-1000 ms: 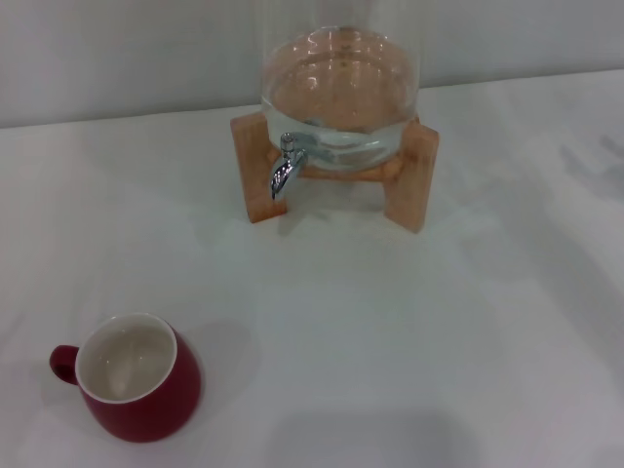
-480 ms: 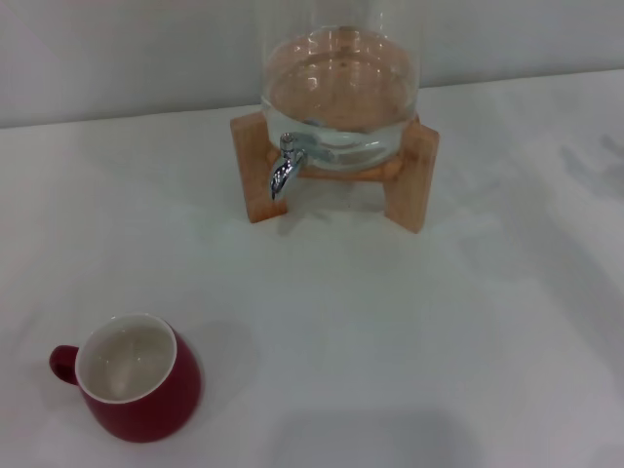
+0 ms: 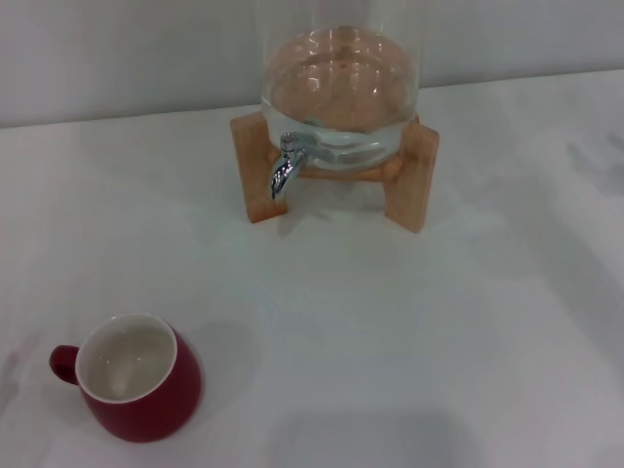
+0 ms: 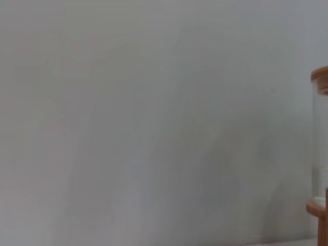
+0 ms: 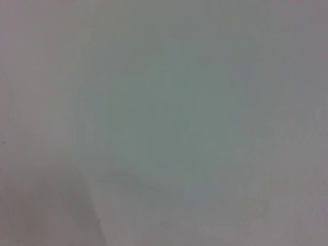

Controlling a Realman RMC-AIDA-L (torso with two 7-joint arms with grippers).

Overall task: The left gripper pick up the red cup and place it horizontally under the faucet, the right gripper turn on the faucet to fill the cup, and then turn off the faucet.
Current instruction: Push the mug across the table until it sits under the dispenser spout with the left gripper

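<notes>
The red cup [image 3: 136, 380] stands upright on the white table at the near left in the head view, white inside showing, its small handle pointing left. The chrome faucet [image 3: 285, 168] sticks out of the clear glass dispenser jar [image 3: 339, 93] on a wooden stand [image 3: 409, 175] at the far middle, spout pointing down. The cup stands far from the faucet, nearer and to the left. Neither gripper shows in any view. The left wrist view shows a plain wall and an edge of the jar [image 4: 320, 154]. The right wrist view shows only a blank grey surface.
The white table [image 3: 390, 331] spreads wide between the cup and the stand. A pale wall runs behind the jar. Faint shadows lie on the table at the far right and near left edges.
The cup, jar and faucet have not moved. A faint shadow has appeared on the table at the left edge beside the cup.
</notes>
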